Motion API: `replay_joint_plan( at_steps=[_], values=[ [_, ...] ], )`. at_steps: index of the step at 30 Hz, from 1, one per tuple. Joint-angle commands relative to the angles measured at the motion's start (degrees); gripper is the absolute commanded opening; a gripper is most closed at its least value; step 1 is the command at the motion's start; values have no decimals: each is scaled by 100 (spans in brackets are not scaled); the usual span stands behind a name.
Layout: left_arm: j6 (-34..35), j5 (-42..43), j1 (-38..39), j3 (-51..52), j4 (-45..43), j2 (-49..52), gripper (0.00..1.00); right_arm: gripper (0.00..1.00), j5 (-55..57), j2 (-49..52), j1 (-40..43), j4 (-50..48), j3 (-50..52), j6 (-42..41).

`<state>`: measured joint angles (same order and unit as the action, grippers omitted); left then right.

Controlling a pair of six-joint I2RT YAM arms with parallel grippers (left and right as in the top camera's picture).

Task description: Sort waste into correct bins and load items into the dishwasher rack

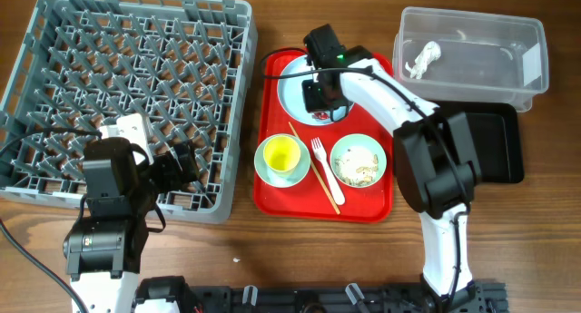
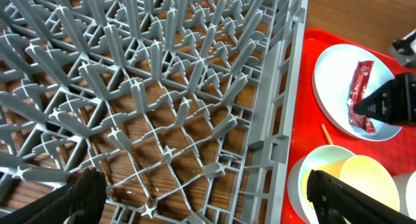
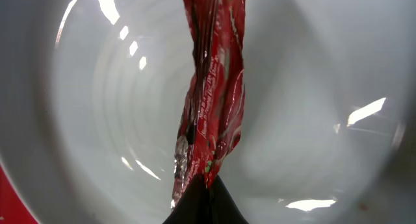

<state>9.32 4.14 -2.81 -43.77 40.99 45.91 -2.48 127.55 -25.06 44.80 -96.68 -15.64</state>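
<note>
My right gripper (image 1: 320,107) is low over the pale-blue plate (image 1: 292,77) at the back of the red serving tray (image 1: 272,195). It is shut on the near end of the crumpled red foil wrapper (image 3: 211,87), which lies on the plate (image 3: 97,87). The left wrist view also shows the wrapper (image 2: 361,94). My left gripper (image 1: 182,159) is open and empty above the front right part of the grey dishwasher rack (image 1: 136,68). A yellow cup (image 1: 280,153) sits in one mint bowl (image 1: 261,171). The other mint bowl (image 1: 343,172) holds rice scraps (image 1: 359,163).
A white fork (image 1: 324,166) and a wooden chopstick (image 1: 307,156) lie between the bowls. The clear tub (image 1: 472,73) at the back right holds a white scrap (image 1: 423,57). The black tray (image 1: 502,150) lies in front of it, partly under my right arm.
</note>
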Motion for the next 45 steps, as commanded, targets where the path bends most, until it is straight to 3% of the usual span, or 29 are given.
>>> replay_joint_plan(
  at_steps=[1,9,11,12,13,15,19,26,29,34,37,42,45],
  values=[
    [52,-13,-31,-90,0,-9,100,4,162,-708,315,24,59,-107],
    [52,-13,-31,-90,0,-9,100,4,422,-1878,1867,-149,59,-260],
    [52,-13,-31,-90,0,-9,100,13,417,-1847,2302,-170,59,-304],
    [52,-13,-31,-90,0,-9,100,20,417,-1825,2452,-173,59,-299],
    [52,-13,-31,-90,0,-9,100,41,323,-1781,2623,-223,61,-289],
    [50,-13,-31,-90,-4,-9,100,98,-186,-1797,2833,-476,57,-87],
    [50,-13,-31,-90,-2,-9,100,100,-1248,-2308,3023,-170,26,293],
    [50,-13,-31,-90,-2,-9,100,100,-1836,-3156,3016,2481,33,970],
    [50,-13,-31,-90,-2,-9,100,99,-1834,-3464,3016,3095,205,1117],
    [50,-13,-31,-90,-2,-9,100,100,-1860,-4651,2592,2750,1687,1008],
    [52,-13,-31,-90,-2,-9,100,100,-1493,-5051,1659,2271,2345,614],
    [52,-13,-31,-90,2,-9,100,99,-352,-4675,42,1460,2824,-260],
    [52,-13,-31,-90,2,-9,100,97,-192,-4188,-308,1099,2975,-695]
  ],
)
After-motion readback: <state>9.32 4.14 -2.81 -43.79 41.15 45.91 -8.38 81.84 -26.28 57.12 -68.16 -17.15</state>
